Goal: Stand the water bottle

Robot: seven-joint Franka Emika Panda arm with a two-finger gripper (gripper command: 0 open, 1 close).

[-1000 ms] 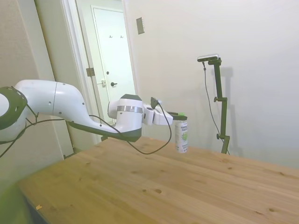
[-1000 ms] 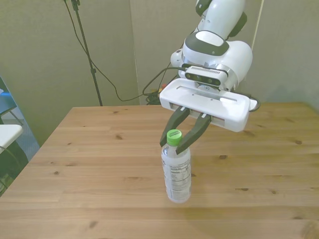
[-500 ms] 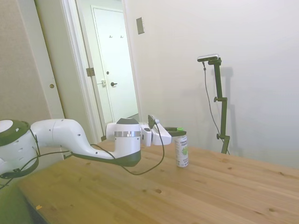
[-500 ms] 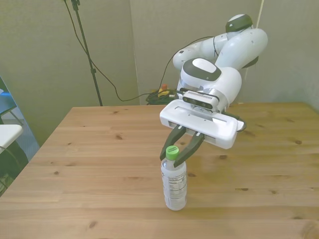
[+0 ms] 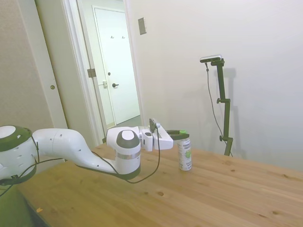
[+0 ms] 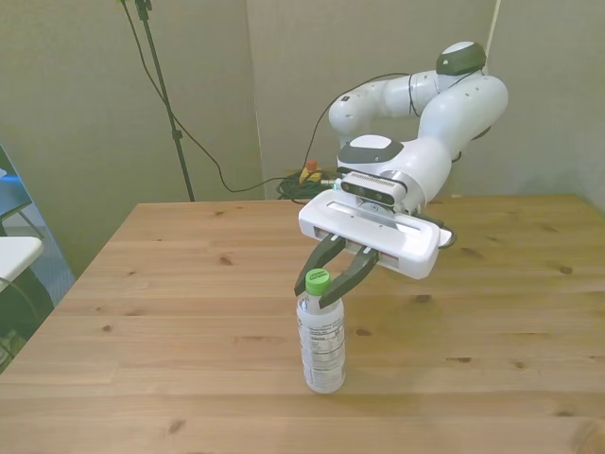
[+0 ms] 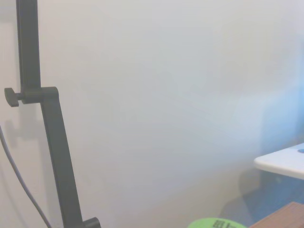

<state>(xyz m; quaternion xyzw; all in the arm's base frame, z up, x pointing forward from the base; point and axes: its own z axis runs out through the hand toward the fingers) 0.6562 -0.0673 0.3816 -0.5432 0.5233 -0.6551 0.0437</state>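
The water bottle [image 6: 321, 345] stands upright on the wooden table [image 6: 170, 284], clear, with a white label and a green cap. My gripper [image 6: 322, 289] reaches in level from behind it, its dark fingers [image 6: 351, 276] closed on the neck just under the cap. In the side view the bottle [image 5: 185, 156] rests its base on the table, and the gripper [image 5: 182, 136] holds it at the top. In the wrist view only the cap's green rim [image 7: 216, 223] shows.
Bare wooden table [image 5: 213, 198] extends on all sides of the bottle. A white surface [image 6: 14, 251] juts in beyond the table at the front view's left. A doorway [image 5: 111, 71] stands behind the arm in the side view.
The arm has come down with the bottle: one second ago it hung above the table, now its base rests on the wood, a little further to the front view's left.
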